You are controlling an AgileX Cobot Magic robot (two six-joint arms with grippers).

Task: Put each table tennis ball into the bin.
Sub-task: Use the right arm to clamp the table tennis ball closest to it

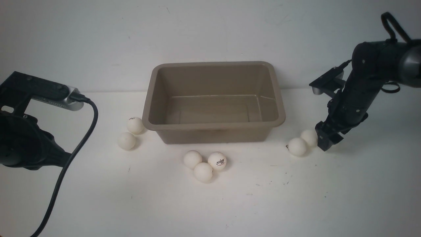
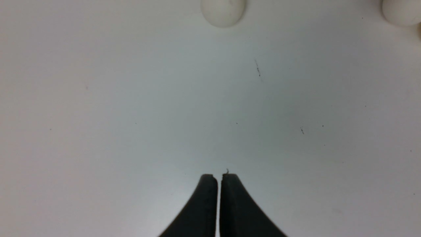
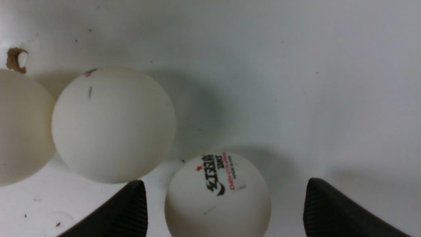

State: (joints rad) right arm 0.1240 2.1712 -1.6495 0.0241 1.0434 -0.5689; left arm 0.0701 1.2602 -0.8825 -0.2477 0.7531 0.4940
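**A:** Weight is almost nothing with these table tennis balls [image 1: 203, 172]. I judge the shell thin, stiff and smooth, so one can easily slip or roll away. A gentle pinch across the widest middle seems best.

**B:** Agreed. The right gripper [image 3: 225, 184] is released, with one jaw on each side of the logo ball [image 3: 217, 197] on the surface [image 1: 296, 197], not touching it. Two more balls [image 3: 113, 125] lie just beside. The bin [image 1: 213, 125] holds nothing yet. The left gripper [image 2: 219, 177] is clenched on nothing.
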